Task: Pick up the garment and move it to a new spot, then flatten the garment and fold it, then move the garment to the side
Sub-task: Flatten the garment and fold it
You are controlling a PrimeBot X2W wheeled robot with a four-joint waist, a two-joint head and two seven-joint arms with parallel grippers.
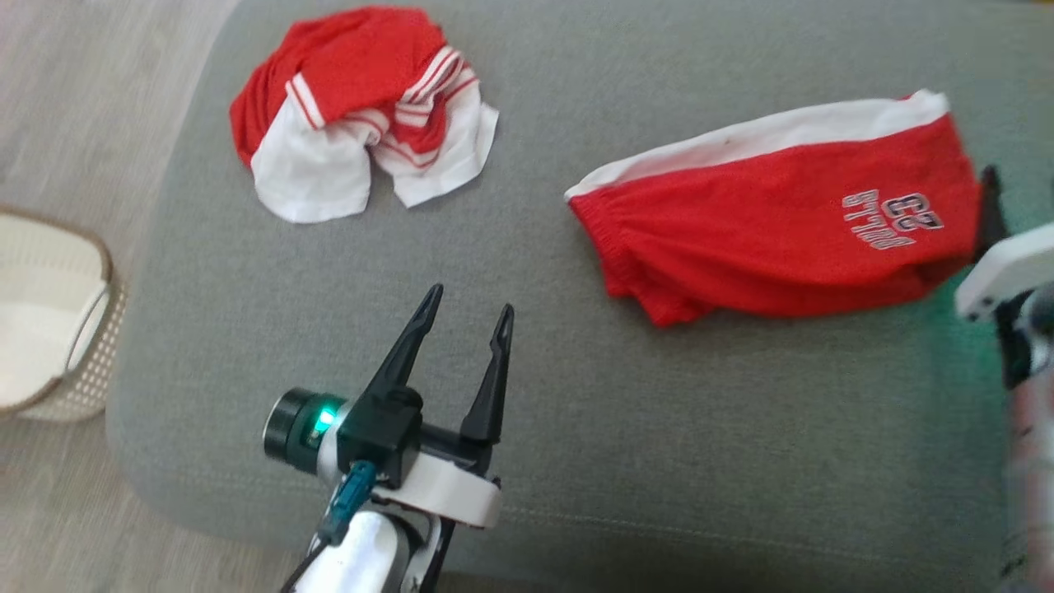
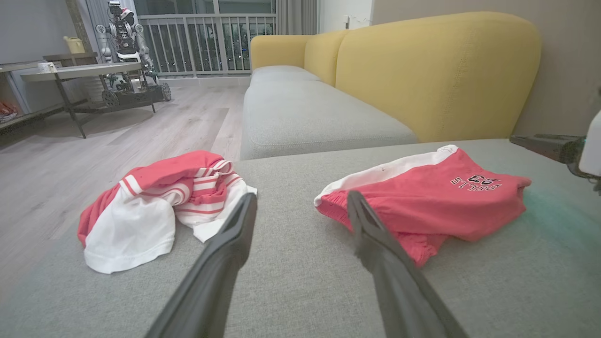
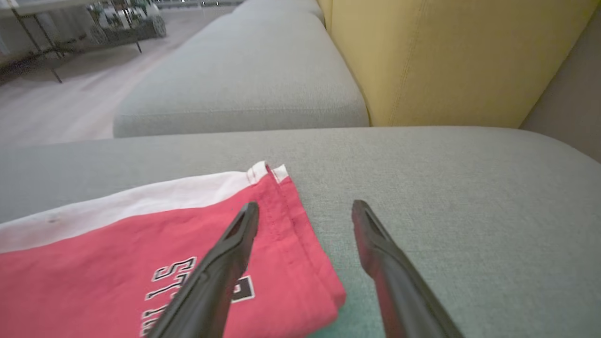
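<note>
Right now, two garments lie well apart on the grey sofa seat (image 1: 576, 428). Red shorts (image 1: 774, 239) with a white side panel and printed "BULLS 23" lettering lie fairly flat toward the robot's right. A crumpled red-and-white striped shirt (image 1: 354, 107) sits in a heap toward the far left corner.

The left gripper (image 1: 469, 301) hovers over bare cushion between the two garments, nearer the front edge. Its fingers are spread apart and hold nothing. The right gripper (image 3: 305, 205) is at the shorts' right end, also with its fingers apart and empty. In the right wrist view, one finger lies over the red fabric by the lettering and the other over bare cushion beside the hem. Whether they touch the cloth cannot be told.

A white woven basket (image 1: 49, 313) stands on the wooden floor just off the seat's left edge. Beyond the seat rises a yellow backrest (image 2: 436, 70).
</note>
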